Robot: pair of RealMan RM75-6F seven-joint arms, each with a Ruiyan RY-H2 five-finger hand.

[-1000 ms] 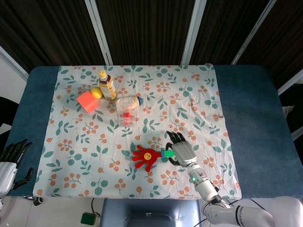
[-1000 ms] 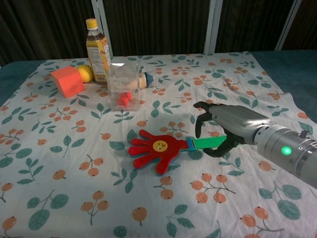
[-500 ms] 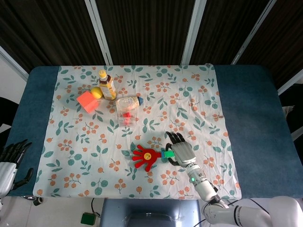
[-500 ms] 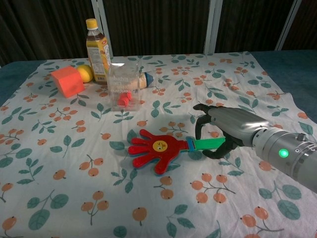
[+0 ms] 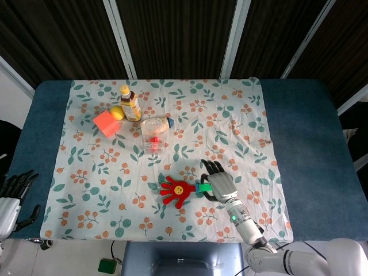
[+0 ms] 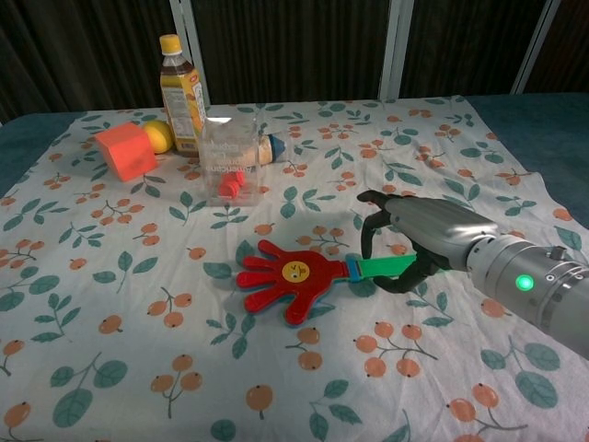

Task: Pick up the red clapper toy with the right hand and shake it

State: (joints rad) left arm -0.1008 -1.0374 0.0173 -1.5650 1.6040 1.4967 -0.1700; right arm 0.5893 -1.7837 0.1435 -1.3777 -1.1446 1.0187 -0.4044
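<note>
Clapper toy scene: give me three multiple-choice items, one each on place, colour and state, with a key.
1. Where is the bottle?
A. beside the orange block
B. by the right robot hand
C. off the cloth

2. What colour is the clapper handle?
A. yellow
B. green
C. black

3. What is the right robot hand doing?
A. lying flat and open
B. curling its fingers around the handle
C. holding the bottle

Key: A, they stand together at the far left; B, the strip from the red palm is green; B, fingers hook over it.
</note>
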